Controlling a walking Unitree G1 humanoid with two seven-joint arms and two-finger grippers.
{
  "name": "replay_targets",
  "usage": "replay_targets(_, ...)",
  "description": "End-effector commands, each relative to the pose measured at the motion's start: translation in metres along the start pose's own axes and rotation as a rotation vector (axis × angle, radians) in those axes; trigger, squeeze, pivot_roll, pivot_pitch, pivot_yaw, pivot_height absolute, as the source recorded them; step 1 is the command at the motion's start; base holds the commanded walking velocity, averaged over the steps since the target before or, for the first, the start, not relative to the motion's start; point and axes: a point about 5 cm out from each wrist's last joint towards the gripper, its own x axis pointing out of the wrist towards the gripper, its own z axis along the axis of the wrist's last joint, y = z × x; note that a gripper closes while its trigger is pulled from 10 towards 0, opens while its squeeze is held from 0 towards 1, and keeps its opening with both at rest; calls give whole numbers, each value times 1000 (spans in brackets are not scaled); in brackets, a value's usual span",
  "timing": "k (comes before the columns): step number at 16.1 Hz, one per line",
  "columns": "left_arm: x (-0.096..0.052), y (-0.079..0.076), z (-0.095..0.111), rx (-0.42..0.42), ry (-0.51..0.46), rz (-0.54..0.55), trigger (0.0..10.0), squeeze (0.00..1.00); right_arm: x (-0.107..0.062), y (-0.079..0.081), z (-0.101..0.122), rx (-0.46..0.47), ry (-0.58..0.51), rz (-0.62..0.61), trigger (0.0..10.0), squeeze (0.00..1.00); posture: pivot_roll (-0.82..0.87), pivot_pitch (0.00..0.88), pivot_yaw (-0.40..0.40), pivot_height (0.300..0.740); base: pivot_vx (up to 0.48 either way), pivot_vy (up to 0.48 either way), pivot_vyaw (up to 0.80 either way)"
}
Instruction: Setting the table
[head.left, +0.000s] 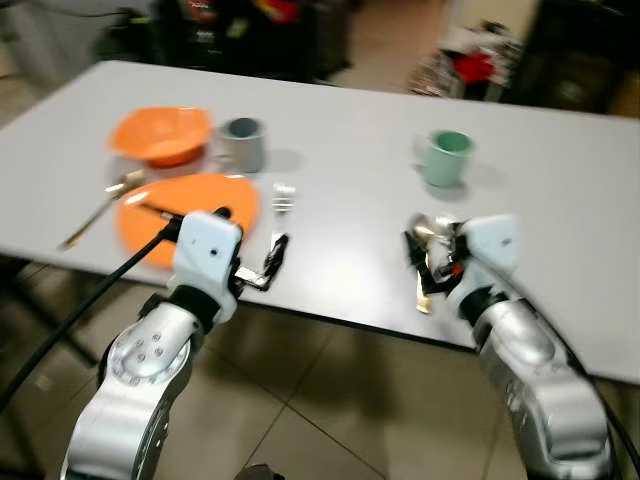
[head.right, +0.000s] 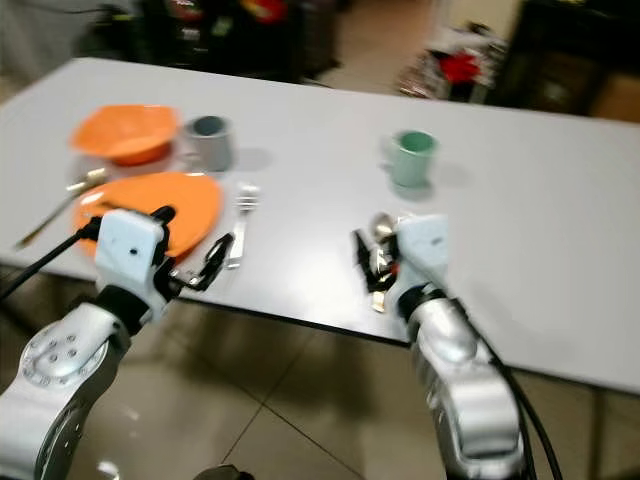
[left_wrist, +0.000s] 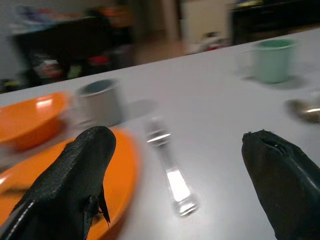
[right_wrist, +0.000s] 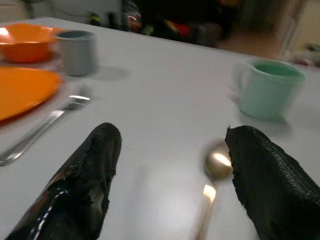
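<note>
So your orange plate (head.left: 190, 205) setting has bowl, grey cup, fork (head.left: 280, 215); beyond it the spoon (right_wrist: 212, 185) awaits. Left gripper (left_wrist: 177, 175) and right gripper (right_wrist: 170, 175) gape empty.

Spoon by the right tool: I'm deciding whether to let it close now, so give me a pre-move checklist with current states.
1. Right tool open: ok, its fingers stand wide apart.
2. Spoon between those fingers: not yet, it lies on the table.
3. Spoon free of the green mug: ok, the mug stands apart, farther back on the table.
4. Left tool out of the way: ok, it is open over the fork beside the orange plate.
5. Tool height above the table: cannot tell, the pictures are blurred.
6. First place setting undisturbed: ok, orange bowl and grey cup stand behind the plate.
</note>
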Motion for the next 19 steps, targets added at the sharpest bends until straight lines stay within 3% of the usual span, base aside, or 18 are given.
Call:
replay_targets(1, -4, 5, -10, 10, 41, 77, 10000, 0, -5, -4, 1, -20, -42, -73, 10000, 1000, -28, 14, 5, 740, 0, 0, 800)
replay_targets(3, -5, 4, -9, -21, 47, 90, 10000, 0, -8, -9, -2, 36, -26, -99, 10000, 1000, -21, 9, 9, 740, 0, 0, 800)
replay_targets(5, -3, 6, -14, 63, 30, 186, 10000, 0, -10, -21, -13, 122, -8, -178, 10000, 1000, -40, 0, 22, 740, 0, 0, 800)
replay_targets(6, -2, 5, -19, 42, 63, 181, 10000, 0, -12, -24, -18, 164, 15, -200, 10000, 1000, -42, 0, 27, 740, 0, 0, 800)
replay_targets(11, 7, 2, -18, 13, 62, 81, 10000, 0, -16, -17, -24, 133, 26, -151, 10000, 1000, -63, 0, 71, 740, 0, 0, 800)
replay_targets(19, 6, 1, -20, 17, 63, 100, 10000, 0, -9, -7, -35, 187, 69, -107, 10000, 1000, -32, 0, 36, 740, 0, 0, 800)
